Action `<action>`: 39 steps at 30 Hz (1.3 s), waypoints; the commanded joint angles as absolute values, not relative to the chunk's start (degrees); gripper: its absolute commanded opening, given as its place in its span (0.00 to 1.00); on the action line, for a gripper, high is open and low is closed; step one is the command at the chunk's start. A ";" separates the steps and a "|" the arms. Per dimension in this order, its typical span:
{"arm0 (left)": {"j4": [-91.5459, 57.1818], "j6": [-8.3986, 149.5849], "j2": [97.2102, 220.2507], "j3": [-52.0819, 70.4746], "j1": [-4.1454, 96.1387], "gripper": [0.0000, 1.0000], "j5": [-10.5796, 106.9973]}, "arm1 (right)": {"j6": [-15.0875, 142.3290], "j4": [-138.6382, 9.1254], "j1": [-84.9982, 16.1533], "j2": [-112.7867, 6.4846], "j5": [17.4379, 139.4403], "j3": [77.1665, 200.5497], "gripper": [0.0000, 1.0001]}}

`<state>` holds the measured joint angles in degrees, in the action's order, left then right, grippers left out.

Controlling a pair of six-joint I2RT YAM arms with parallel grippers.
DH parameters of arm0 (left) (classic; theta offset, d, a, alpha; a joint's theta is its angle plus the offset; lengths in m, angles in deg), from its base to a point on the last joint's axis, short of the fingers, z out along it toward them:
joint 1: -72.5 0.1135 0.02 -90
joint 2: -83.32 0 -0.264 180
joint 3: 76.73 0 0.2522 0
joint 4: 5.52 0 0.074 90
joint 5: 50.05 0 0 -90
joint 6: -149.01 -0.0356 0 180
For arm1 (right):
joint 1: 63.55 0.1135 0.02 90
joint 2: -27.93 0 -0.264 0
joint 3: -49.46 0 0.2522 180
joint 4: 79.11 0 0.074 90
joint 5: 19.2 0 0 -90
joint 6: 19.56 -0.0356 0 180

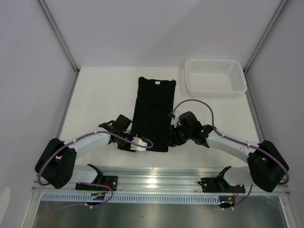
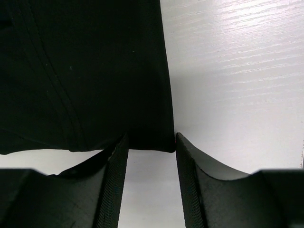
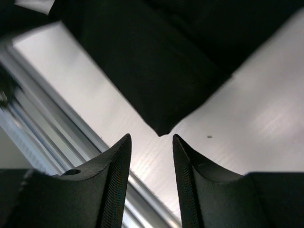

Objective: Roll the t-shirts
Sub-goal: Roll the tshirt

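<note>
A black t-shirt (image 1: 154, 114), folded into a long narrow strip, lies flat on the white table (image 1: 102, 95) with its collar at the far end. The left gripper (image 2: 151, 137) and right gripper (image 3: 151, 138) are poised at its two near hem corners, jaws part open and gripping nothing. A neat roll likely depends on both claws pinching every layer at matching depth, then turning the hem evenly toward the collar

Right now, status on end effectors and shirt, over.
Left end effector open, at near hem corner. Right end effector open, at other corner. T-shirt flat, folded narrow, unrolled. Basket far right, not obstructing.
</note>
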<state>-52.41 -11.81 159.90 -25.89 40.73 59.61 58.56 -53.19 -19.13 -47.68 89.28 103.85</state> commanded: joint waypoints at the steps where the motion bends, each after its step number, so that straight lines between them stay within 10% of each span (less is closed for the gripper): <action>1: -49.61 -12.97 157.16 -28.43 39.63 0.47 59.46 | 31.45 -50.24 -21.45 -46.60 85.84 104.62 0.44; 19: -47.85 -13.32 156.89 -29.22 39.19 0.15 59.02 | 11.38 -51.11 -19.34 -52.75 78.54 100.40 0.42; 39: -47.94 -9.98 155.04 -29.93 39.01 0.08 58.49 | 7.24 -58.85 -20.48 -57.33 80.82 94.16 0.29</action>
<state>-47.23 -11.33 156.64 -29.65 39.57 58.06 6.95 -61.97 -20.28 -55.95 82.42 96.11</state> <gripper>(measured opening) 0.088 0.319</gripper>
